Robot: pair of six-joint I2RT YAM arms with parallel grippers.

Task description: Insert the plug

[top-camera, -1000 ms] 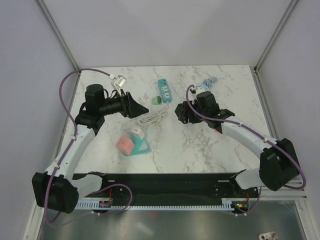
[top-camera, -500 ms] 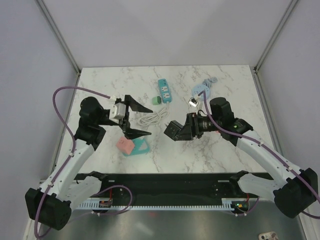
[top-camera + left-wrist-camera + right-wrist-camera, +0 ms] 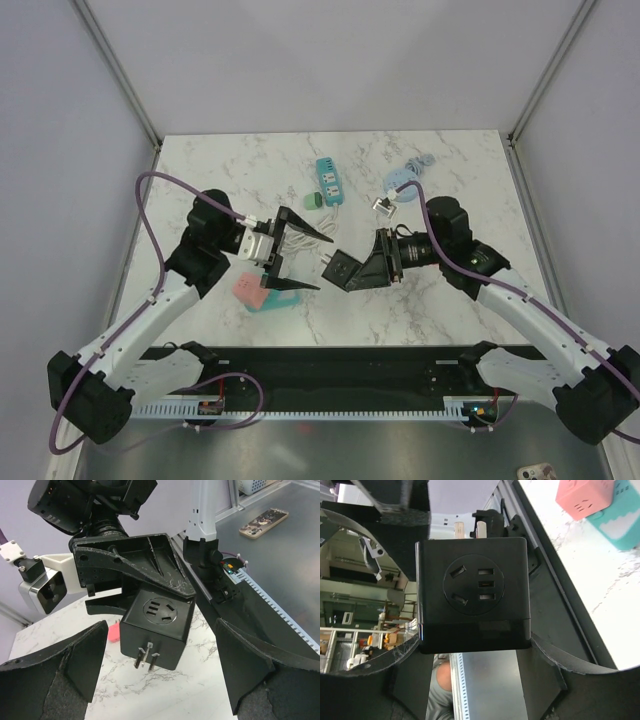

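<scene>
Black cube plug (image 3: pixel 341 270), clamped in the right gripper (image 3: pixel 362 270) above the table's (image 3: pixel 450 290) middle, is offered prongs-first toward nine o'clock. There the left gripper (image 3: pixel 308 256) hangs, jaws wide apart and empty, probably to take it. A teal power strip (image 3: pixel 328 181) lies at twelve o'clock.

Black cube plug (image 3: pixel 157 627) aloft, three prongs (image 3: pixel 146 656) exposed, socket face visible.

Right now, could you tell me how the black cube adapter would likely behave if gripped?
The black cube adapter looks rigid: its flat faces sit square in the right gripper, so it probably won't flex. Its smooth plastic may slip under a light pinch. Its three prongs stick out, likely snagging if pushed.
</scene>
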